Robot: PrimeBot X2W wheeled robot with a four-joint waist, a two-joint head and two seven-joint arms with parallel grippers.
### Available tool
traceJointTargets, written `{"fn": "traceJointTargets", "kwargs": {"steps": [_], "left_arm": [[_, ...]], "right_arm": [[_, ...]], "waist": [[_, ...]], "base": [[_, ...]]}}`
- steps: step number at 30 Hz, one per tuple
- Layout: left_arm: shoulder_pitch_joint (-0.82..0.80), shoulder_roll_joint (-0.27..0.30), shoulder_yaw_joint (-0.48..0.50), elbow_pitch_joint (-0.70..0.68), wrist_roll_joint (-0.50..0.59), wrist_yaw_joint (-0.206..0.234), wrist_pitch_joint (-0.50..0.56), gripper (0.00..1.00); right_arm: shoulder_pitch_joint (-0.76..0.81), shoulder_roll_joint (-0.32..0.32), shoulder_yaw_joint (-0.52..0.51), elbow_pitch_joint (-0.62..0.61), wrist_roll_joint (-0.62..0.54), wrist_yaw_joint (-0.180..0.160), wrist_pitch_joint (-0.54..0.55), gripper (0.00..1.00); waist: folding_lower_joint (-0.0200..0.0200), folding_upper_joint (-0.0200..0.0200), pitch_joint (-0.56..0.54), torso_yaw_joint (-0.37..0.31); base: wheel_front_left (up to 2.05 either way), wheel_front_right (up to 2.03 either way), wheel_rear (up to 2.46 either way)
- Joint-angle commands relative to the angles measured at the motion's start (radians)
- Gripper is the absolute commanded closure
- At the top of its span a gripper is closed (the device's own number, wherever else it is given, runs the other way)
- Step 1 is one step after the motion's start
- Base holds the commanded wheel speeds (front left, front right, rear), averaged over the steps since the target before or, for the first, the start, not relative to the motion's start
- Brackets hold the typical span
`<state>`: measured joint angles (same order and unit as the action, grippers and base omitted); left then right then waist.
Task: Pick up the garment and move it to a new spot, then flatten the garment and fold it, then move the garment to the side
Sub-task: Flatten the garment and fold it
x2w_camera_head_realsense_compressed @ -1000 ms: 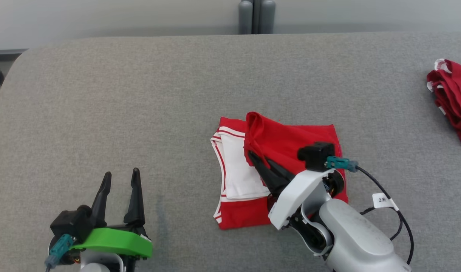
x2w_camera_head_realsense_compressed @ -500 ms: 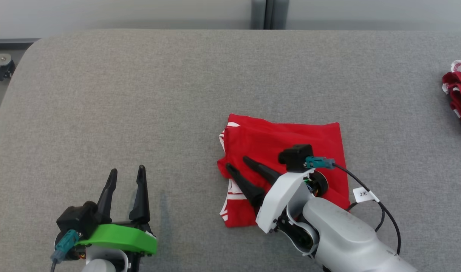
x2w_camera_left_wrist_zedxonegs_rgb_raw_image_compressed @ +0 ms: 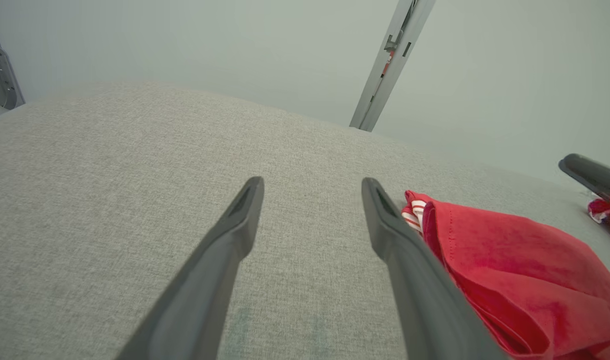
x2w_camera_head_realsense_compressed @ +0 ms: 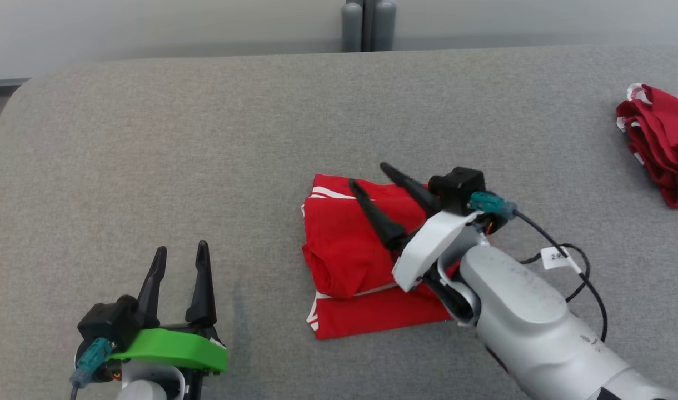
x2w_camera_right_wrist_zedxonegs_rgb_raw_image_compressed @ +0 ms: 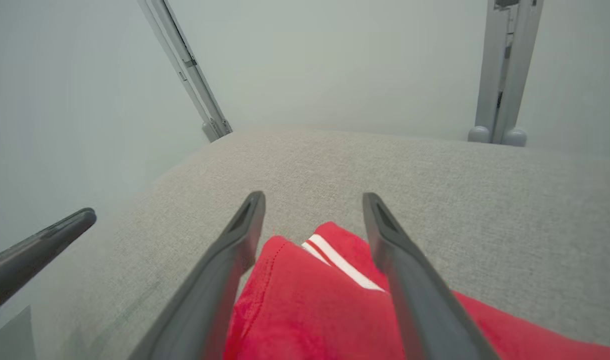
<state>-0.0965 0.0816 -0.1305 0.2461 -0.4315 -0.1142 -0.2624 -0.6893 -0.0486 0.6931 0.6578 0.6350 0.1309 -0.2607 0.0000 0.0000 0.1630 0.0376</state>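
Red garment (x2w_camera_head_realsense_compressed: 350,250) lies folded into a rough rectangle on the grey padded surface (x2w_camera_head_realsense_compressed: 205,139), a little right of centre in the head view. White stripes (x2w_camera_head_realsense_compressed: 328,193) show at its far left corner and along its near left edge. A rounded fold bulges across its left half.

Right gripper (x2w_camera_head_realsense_compressed: 367,173) sits over the far part of the garment, fingers pointing away from the robot and angled left. Fingers spread wide, nothing between them. Tips reach about the garment's far edge, the white wrist housing and forearm covering its right part. In the right wrist view (x2w_camera_right_wrist_zedxonegs_rgb_raw_image_compressed: 312,200) the red cloth (x2w_camera_right_wrist_zedxonegs_rgb_raw_image_compressed: 310,300) lies under and between the two fingers, its striped corner in the gap. Whether the fingers brush the cloth or hang just above it is hard to tell from these angles.

Left gripper (x2w_camera_head_realsense_compressed: 182,246) is at lower left, well apart from the garment, fingers also spread with nothing between them. In its wrist view (x2w_camera_left_wrist_zedxonegs_rgb_raw_image_compressed: 310,185) the garment's edge (x2w_camera_left_wrist_zedxonegs_rgb_raw_image_compressed: 510,250) lies beside its right finger.

Second red bundle (x2w_camera_head_realsense_compressed: 658,139) rests crumpled at the far right edge of the surface.
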Motion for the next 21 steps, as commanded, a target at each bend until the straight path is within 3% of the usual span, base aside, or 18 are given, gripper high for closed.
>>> {"fn": "traceJointTargets", "kwargs": {"steps": [1, 6, 7, 8, 9, 10, 11, 15, 21], "left_arm": [[0.004, 0.0, 0.004, -0.004, 0.005, -0.004, -0.003, 0.0], [0.001, -0.002, 0.005, -0.006, 0.013, -0.006, -0.003, 0.0], [-0.001, -0.003, 0.004, -0.006, 0.014, -0.006, -0.003, 0.0], [-0.003, -0.004, 0.004, -0.006, 0.013, -0.007, -0.003, 0.0], [-0.005, -0.004, 0.002, -0.005, 0.013, -0.007, -0.003, 0.0], [-0.007, -0.005, 0.002, -0.005, 0.013, -0.006, -0.003, 0.0], [-0.009, -0.005, 0.001, -0.004, 0.012, -0.007, -0.003, 0.0], [-0.014, -0.006, 0.007, 0.002, 0.01, -0.009, -0.003, 0.0], [-0.019, -0.008, 0.012, 0.006, 0.01, -0.011, -0.003, 0.0]], "right_arm": [[-0.004, -0.004, -0.053, -0.016, -0.068, -0.001, -0.005, 0.0], [0.064, -0.003, -0.22, -0.092, -0.32, -0.001, -0.005, 0.0], [0.082, -0.003, -0.247, -0.11, -0.375, -0.001, -0.005, 0.07], [0.099, -0.003, -0.262, -0.119, -0.408, -0.001, -0.005, 0.17], [0.125, -0.003, -0.274, -0.121, -0.45, -0.001, -0.005, 0.66], [0.144, -0.003, -0.281, -0.123, -0.475, -0.001, -0.005, 0.9], [0.162, -0.003, -0.281, -0.119, -0.5, -0.001, -0.005, 1.0], [0.215, -0.004, -0.272, -0.073, -0.577, -0.001, -0.005, 1.0], [0.244, -0.004, -0.216, -0.015, -0.568, -0.001, -0.005, 1.0]], "waist": [[0.0, 0.0, -0.002, -0.012], [0.0, 0.0, 0.004, -0.02], [0.0, 0.0, 0.007, -0.019], [0.0, 0.0, 0.008, -0.018], [0.0, 0.0, 0.01, -0.016], [0.0, 0.0, 0.012, -0.015], [0.0, 0.0, 0.013, -0.012], [0.0, 0.0, 0.018, 0.0], [0.0, 0.0, 0.026, 0.015]], "base": [[0.0, 0.0, 0.0], [0.0, 0.0, 0.0], [0.0, 0.0, 0.0], [0.0, 0.0, 0.0], [0.0, 0.0, 0.0], [0.0, 0.0, 0.0], [0.0, 0.0, 0.0], [0.0, 0.0, 0.0], [0.0, 0.0, 0.0]]}}
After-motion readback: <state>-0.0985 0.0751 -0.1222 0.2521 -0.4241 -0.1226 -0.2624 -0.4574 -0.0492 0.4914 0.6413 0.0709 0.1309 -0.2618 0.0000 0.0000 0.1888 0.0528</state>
